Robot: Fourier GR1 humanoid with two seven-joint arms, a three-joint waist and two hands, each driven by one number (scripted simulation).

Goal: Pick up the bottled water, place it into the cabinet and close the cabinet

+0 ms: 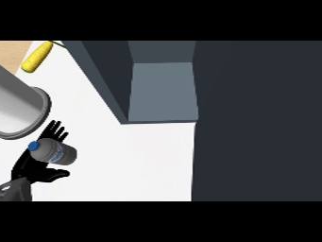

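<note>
At the far left of the white desk (142, 160), a grey forearm comes in from the lower edge, and its black robot hand (41, 168) is open around the small clear plastic water bottle with a blue cap (55, 151). The fingers show above the bottle and the thumb below it, and the bottle still stands on the desk in front of the open palm. By its place at the left of the view I take this to be the left robot hand. The hand has still to close on the bottle before carrying it across and sliding it into an opening.

Just above the hand, a large grey cylinder with a flanged rim (10, 106) slants in from the left edge; what it is I cannot tell. Near the desk's back left corner lies a yellow corn cob (38, 56), well apart from the work.

Further right stands the dark grey cabinet (261, 118), with a lighter recess (163, 90) that looks like its open compartment. The bottle remains outside, well apart from it.

The right robot hand does not show.
</note>
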